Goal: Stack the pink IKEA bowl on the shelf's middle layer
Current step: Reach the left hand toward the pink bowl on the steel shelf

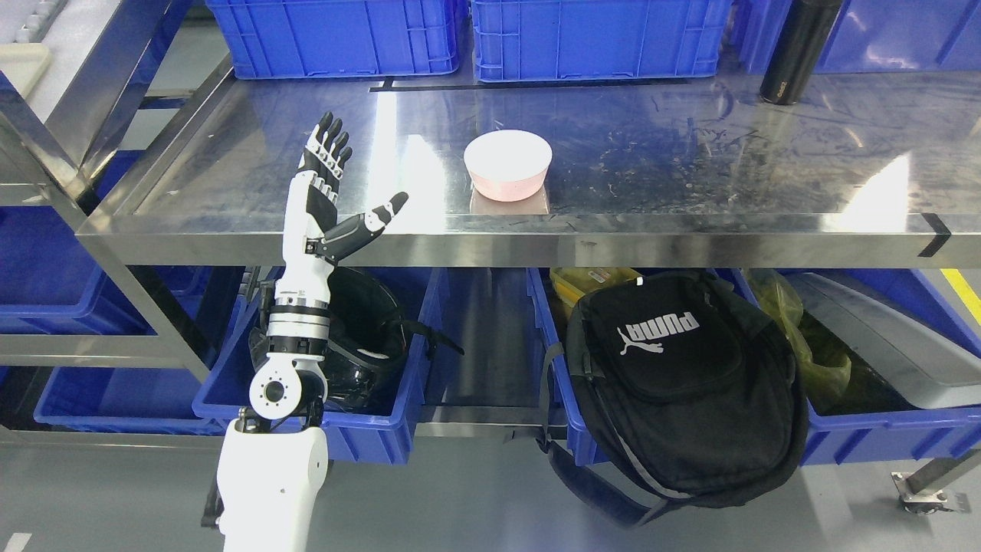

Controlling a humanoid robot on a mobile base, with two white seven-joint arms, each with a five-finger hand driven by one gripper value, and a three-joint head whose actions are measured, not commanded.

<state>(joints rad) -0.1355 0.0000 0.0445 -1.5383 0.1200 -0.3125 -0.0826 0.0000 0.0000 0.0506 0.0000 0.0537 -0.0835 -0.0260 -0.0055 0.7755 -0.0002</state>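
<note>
Evidently the left hand [328, 184] held nothing: its four fingers [329, 142] pointed straight up and away, close together, while the thumb [375, 218] stuck out to the right. The hand stood over the near left part of the steel shelf [690, 169], its white forearm [299, 307] rising from the lower left. The pink bowl [508, 165] sat upright on that shelf, right of the hand and apart from it, close to the near edge, its reflection showing in the metal below it. Far back on the shelf stood three blue crates [598, 38], and a black bottle [797, 50] stood at the far right. Below the shelf, a black backpack [682, 383] hung against a blue bin [881, 437], and a black helmet [368, 337] lay in another bin just behind the forearm.
</note>
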